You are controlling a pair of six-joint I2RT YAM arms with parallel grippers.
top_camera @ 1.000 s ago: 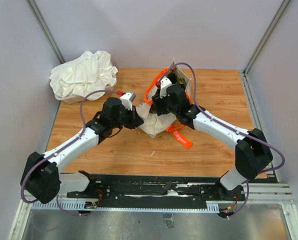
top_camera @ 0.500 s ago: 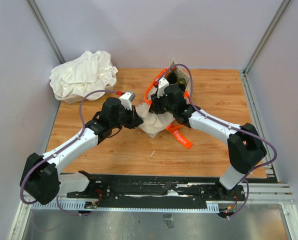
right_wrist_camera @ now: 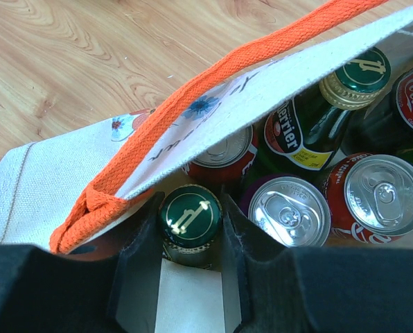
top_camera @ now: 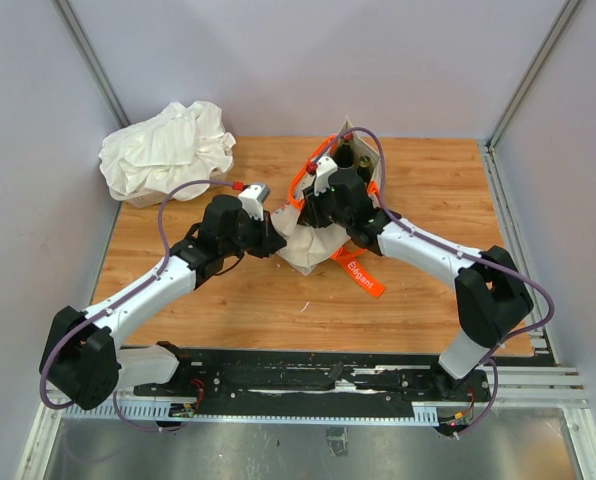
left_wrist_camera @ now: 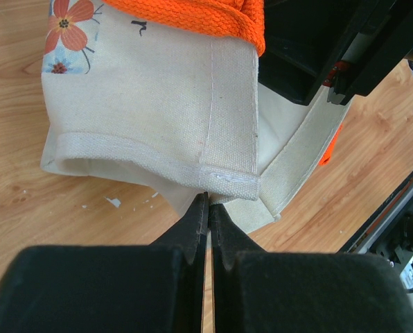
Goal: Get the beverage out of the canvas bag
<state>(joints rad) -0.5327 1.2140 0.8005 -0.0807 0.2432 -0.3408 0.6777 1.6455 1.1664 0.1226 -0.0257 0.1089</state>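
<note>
The cream canvas bag (top_camera: 308,245) with orange handles (top_camera: 300,180) stands upright mid-table. My left gripper (left_wrist_camera: 208,201) is shut on the bag's top hem (left_wrist_camera: 224,182). My right gripper (right_wrist_camera: 190,220) is inside the bag's mouth, its fingers (right_wrist_camera: 138,250) against both sides of a green-capped bottle (right_wrist_camera: 190,216). Beside it stand a second green bottle (right_wrist_camera: 310,125), a silver-topped can (right_wrist_camera: 288,211) and red cola cans (right_wrist_camera: 380,194). In the top view my right gripper (top_camera: 323,195) is visible in the bag opening.
A crumpled white cloth bundle (top_camera: 168,148) sits at the back left corner. An orange strap with print (top_camera: 358,272) trails from the bag toward the front. Grey walls close the wooden table (top_camera: 428,290) on three sides.
My right arm has shifted slightly left and deeper into the bag's mouth over the last second. My left arm has stayed put on the bag's hem.
</note>
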